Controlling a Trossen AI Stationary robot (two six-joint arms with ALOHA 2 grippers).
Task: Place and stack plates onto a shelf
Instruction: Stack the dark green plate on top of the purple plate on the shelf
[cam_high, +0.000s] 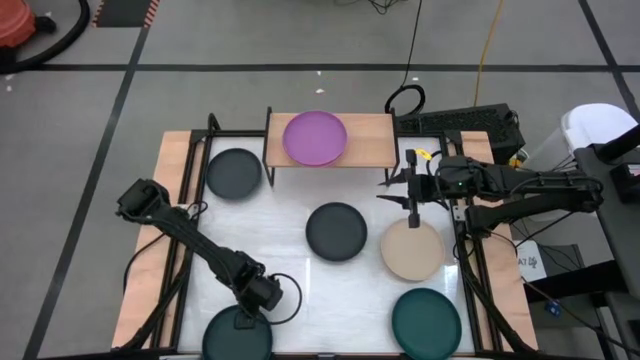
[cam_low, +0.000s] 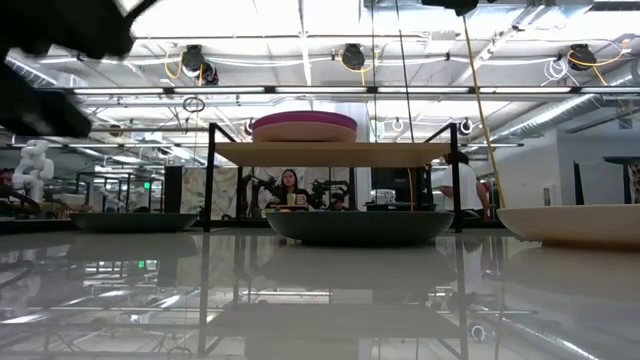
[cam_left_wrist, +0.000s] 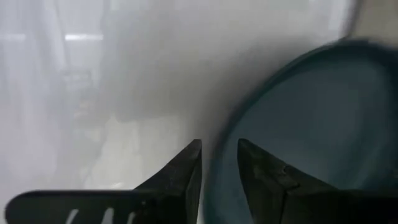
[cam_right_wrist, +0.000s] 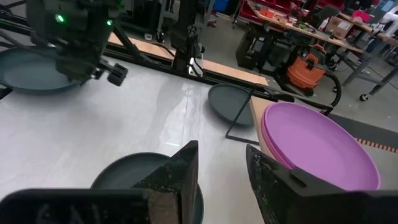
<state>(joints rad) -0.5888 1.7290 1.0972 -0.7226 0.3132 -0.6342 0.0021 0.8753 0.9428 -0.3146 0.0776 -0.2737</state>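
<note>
Overhead plan of the table, clock directions taken from its centre. The shelf (cam_high: 375, 140) stands at 12 o'clock and carries a purple plate (cam_high: 315, 137), which the low view shows resting on a second, pale plate. On the tabletop lie a dark grey plate (cam_high: 233, 172) at 10 o'clock, a black plate (cam_high: 336, 230) at the centre, a beige plate (cam_high: 412, 250) at 4 o'clock, a dark teal plate (cam_high: 427, 320) at 5 o'clock and another teal plate (cam_high: 237, 336) at 7 o'clock.

The left gripper (cam_left_wrist: 219, 163) is down at the 7 o'clock plate, its jaws set narrowly astride the rim; whether they actually pinch it cannot be told. The right gripper (cam_high: 412, 192) hangs at 2 o'clock, between shelf and beige plate, jaws slightly parted and holding nothing.

Risks, as a judgement: a thin rim bite may let the shallow plate pivot or slip when lifted; its long carry to 12 o'clock passes near the waiting right arm; an off-centre release could unsettle the stack.
</note>
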